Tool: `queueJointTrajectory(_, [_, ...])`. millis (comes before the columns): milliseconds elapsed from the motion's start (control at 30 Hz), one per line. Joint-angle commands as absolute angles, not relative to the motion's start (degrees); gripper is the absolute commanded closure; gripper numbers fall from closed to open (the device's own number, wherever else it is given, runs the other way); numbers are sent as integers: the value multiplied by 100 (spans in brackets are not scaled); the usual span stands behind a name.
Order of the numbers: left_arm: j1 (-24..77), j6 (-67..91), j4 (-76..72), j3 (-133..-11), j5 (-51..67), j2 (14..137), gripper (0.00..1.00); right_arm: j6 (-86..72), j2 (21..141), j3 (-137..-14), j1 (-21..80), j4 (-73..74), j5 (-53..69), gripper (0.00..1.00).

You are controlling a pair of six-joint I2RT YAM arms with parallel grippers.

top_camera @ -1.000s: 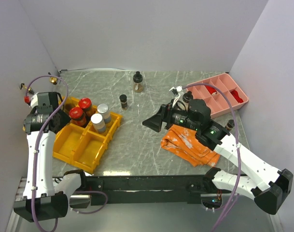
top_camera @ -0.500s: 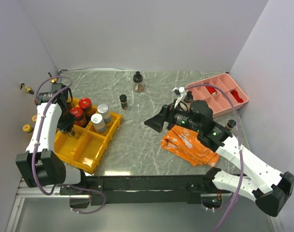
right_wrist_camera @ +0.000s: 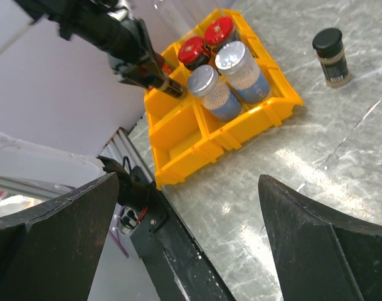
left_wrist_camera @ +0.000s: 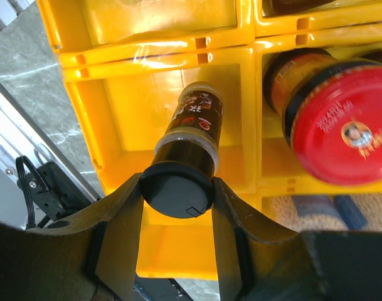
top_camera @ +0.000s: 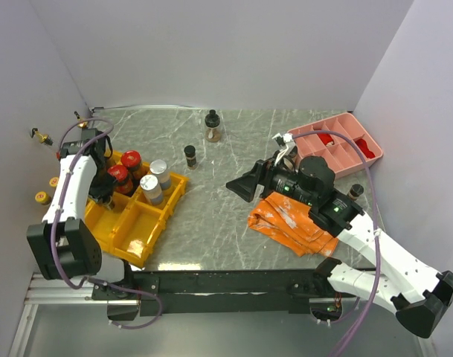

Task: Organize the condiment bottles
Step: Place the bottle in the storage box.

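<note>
My left gripper [left_wrist_camera: 177, 188] is shut on the black cap of a small brown condiment bottle [left_wrist_camera: 189, 135], which hangs tilted inside a left compartment of the yellow bins [left_wrist_camera: 147, 53]. From above, that gripper [top_camera: 105, 195] sits just left of two red-lidded jars [top_camera: 119, 176] and two silver-lidded jars [top_camera: 150, 186] standing in the bins. A black-capped bottle [top_camera: 190, 155] and a round bottle [top_camera: 212, 126] stand on the table. My right gripper [top_camera: 241, 186] hangs open and empty over mid-table, facing the bins [right_wrist_camera: 178, 132].
A pink divided tray [top_camera: 338, 119] lies at the back right. An orange cloth [top_camera: 289, 219] is spread under my right arm, with a small dark bottle [top_camera: 354, 191] beside it. More small bottles [top_camera: 42, 197] show by the left wall.
My left arm lowered over the yellow bins, carrying the black-capped bottle down into a compartment. The right arm drifted slightly right, still open.
</note>
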State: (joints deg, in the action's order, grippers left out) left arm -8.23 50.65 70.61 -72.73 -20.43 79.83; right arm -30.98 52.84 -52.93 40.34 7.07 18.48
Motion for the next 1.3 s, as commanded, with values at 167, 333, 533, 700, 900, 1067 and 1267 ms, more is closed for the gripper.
queueJointTrajectory(167, [-932,4615,6478,-7040,-1705,8306,99,-3067,5133,-5353,3990,387,1679,0])
queueJointTrajectory(333, [-1116,4307,6110,-6724,-1460,8323,96,-3041,5054,-5335,3999,431,1679,0])
queueJointTrajectory(533, [-1178,3982,5959,-6583,-1362,8376,86,-3103,5001,-5326,3999,334,1784,0])
queueJointTrajectory(700, [-1195,3911,5968,-6627,-1152,8385,70,-3094,4887,-5283,3999,325,1749,0])
queueJointTrajectory(900, [-1204,3920,6187,-6767,-1222,8323,48,-3085,4799,-5282,3999,334,1749,0])
queueJointTrajectory(1067, [-1204,3920,6389,-6917,-1352,8165,27,-3129,4641,-5203,3999,185,1881,0])
queueJointTrajectory(1267, [-1204,3920,6574,-7154,-1362,8086,13,-3050,4509,-5221,3999,281,1811,0])
